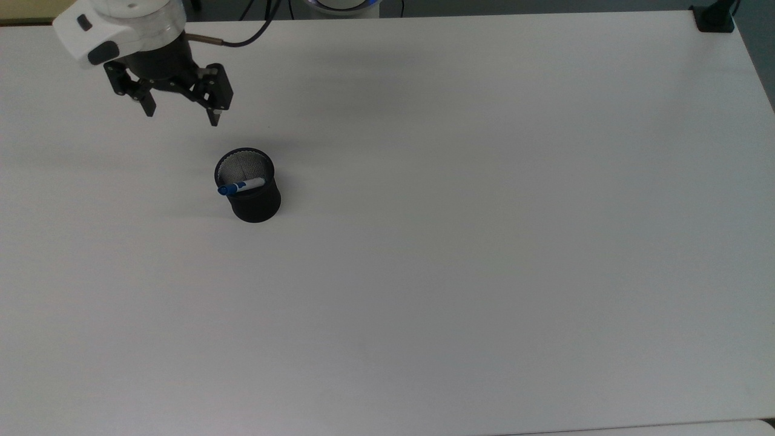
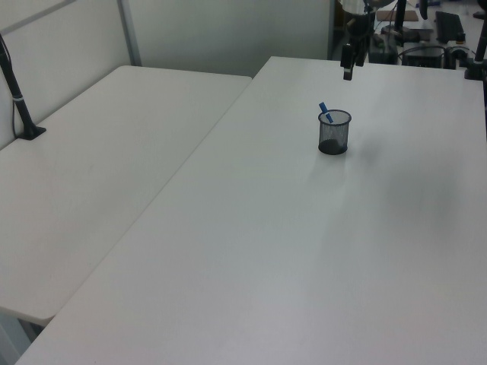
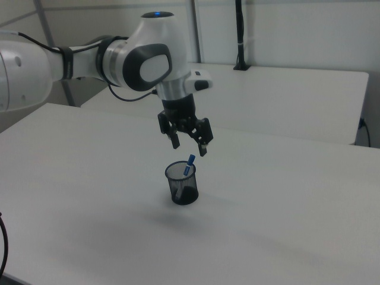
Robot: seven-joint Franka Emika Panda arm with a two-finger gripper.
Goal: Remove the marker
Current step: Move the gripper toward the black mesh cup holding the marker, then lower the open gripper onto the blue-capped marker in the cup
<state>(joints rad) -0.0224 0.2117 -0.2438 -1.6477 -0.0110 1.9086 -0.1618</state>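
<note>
The marker (image 1: 240, 186) has a white barrel and a blue cap; it stands tilted in the black mesh cup (image 1: 249, 188), cap poking above the rim. It also shows as the marker (image 3: 189, 164) in the cup (image 3: 182, 184) and as the marker (image 2: 325, 112) in the cup (image 2: 334, 133). My gripper (image 1: 181, 115) hangs open and empty in the air, up and to the top view's left of the cup. In the right view the gripper (image 3: 189, 146) hovers just above the marker's cap without touching it. In the left view the gripper (image 2: 347, 70) is beyond the cup.
The cup stands alone on a wide white table (image 1: 460, 242). A second white table (image 2: 99, 160) adjoins it on the left view's left. A black clamp post (image 1: 714, 18) sits at the top view's upper right corner.
</note>
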